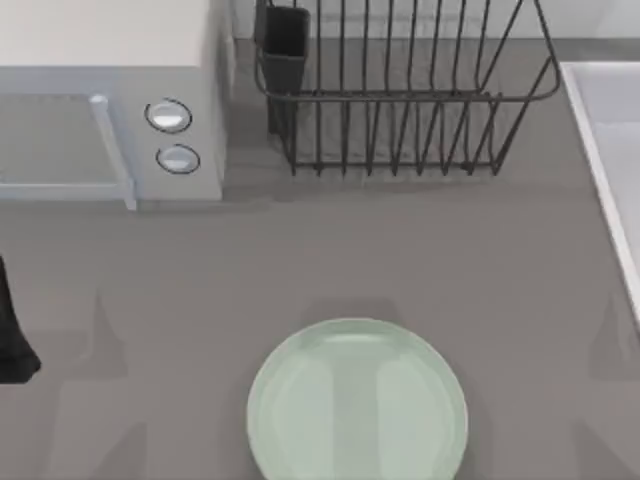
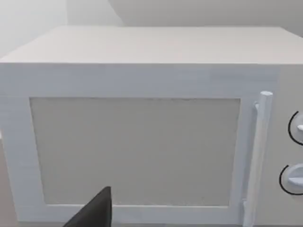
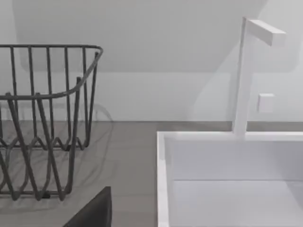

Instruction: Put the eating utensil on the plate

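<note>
The plate (image 1: 357, 400), round and pale mint-green, lies on the grey table near its front edge, a little right of the middle, with nothing on it. The eating utensil is out of view. My left arm (image 1: 12, 330) is a dark shape parked at the table's left edge, well away from the plate. A dark part of my left gripper (image 2: 92, 213) points at the microwave's door. A dark part of my right gripper (image 3: 92, 210) sits low between the dish rack and the sink.
A white microwave (image 1: 110, 110) with two round knobs stands at the back left. A black wire dish rack (image 1: 400, 90) with a dark cutlery holder (image 1: 285, 45) stands at the back middle. A white sink (image 1: 610, 160) with a faucet (image 3: 246, 75) runs along the right edge.
</note>
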### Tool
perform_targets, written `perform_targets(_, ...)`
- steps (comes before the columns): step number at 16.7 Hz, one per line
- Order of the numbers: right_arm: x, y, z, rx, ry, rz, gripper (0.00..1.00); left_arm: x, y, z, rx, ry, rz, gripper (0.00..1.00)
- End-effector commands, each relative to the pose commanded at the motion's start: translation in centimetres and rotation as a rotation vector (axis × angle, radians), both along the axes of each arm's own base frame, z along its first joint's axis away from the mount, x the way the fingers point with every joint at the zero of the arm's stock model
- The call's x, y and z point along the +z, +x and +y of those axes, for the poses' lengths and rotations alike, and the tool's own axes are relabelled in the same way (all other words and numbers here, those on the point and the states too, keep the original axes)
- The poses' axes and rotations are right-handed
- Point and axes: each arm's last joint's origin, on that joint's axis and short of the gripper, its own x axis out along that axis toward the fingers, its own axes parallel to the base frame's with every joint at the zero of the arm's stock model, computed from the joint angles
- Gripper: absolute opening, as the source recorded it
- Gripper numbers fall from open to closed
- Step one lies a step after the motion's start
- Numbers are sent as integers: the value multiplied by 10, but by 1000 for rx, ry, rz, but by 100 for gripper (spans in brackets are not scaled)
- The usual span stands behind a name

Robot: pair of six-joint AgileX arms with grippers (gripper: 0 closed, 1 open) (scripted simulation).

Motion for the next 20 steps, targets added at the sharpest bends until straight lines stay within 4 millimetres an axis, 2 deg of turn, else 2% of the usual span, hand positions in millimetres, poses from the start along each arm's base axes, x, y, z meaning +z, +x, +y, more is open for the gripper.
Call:
perform_targets(4,0,0,0,0,0,0,100,4,0,1,12,33,38,100)
perform_targets(7,0,0,0,0,0,0,100,16,4,6,39,151,183,100)
perform_targets(10,0,0,0,0,0,0,100,28,15,14,35,313,445,100)
perform_targets(13,0,0,0,0,0,0,100,34,34,27,-40,459,776,100)
perform_targets(17,0,0,0,0,0,0,100,36,62,50,-234,568,1156,100)
perform_targets(20,0,0,0,0,0,0,100,35,80,68,-404,596,1345,100)
